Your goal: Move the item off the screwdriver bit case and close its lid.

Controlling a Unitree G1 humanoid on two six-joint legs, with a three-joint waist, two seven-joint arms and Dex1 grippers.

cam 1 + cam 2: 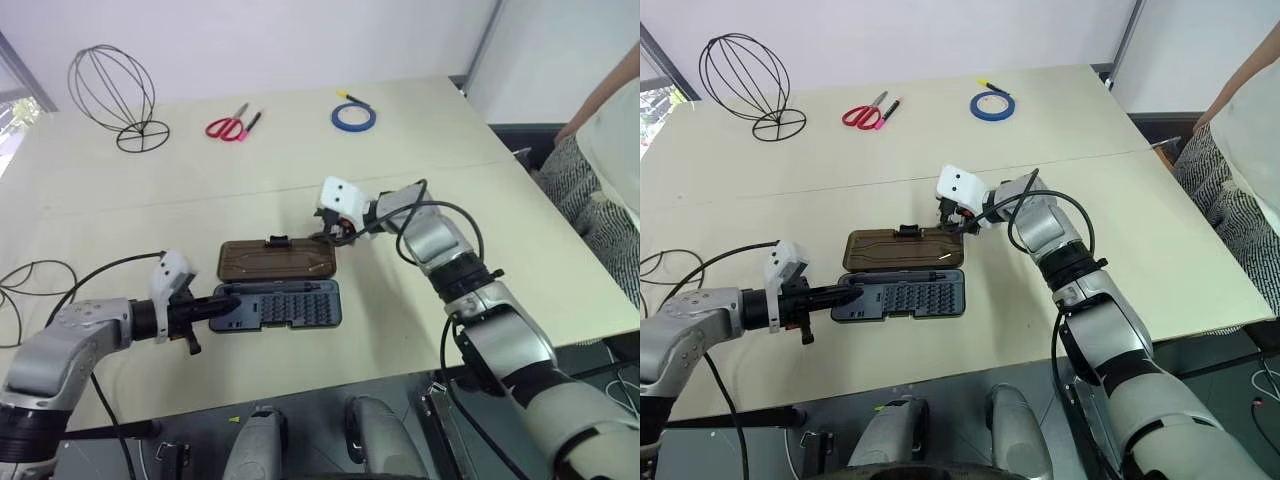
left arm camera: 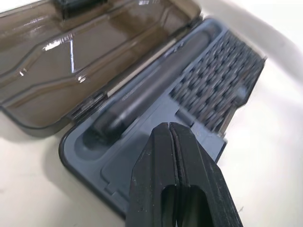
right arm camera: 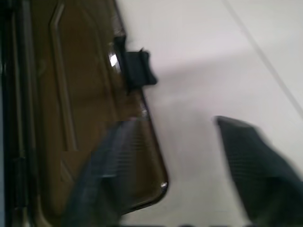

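The case (image 1: 278,304) lies open on the tabletop (image 1: 420,170), and nothing sits on it now. So the first part of the job looks done. A wire frame (image 1: 113,95) stands far from the case, near the back corner of the tabletop. Another bit of thin wire (image 1: 25,285) shows at the tabletop's edge, well away from the case on the left arm's side. I cannot tell which of the two was the item.

The lid (image 1: 277,259) is not shut yet. It lies flat on the tabletop behind the case, joined to it along the long edge, with its small black latch (image 1: 277,241) on the far side.

The left gripper (image 2: 177,179) has its fingers pressed together, holding nothing. Its tip rests at the end of the case, over the bare grey part beside the rows of bits (image 2: 215,82).

The right gripper (image 3: 189,170) has its fingers wide apart, holding nothing. It sits at the lid's far corner, one finger over the lid and the other over the bare tabletop.

What is left, I think, is to lift the lid from its far edge, swing it over the bits and press it shut.
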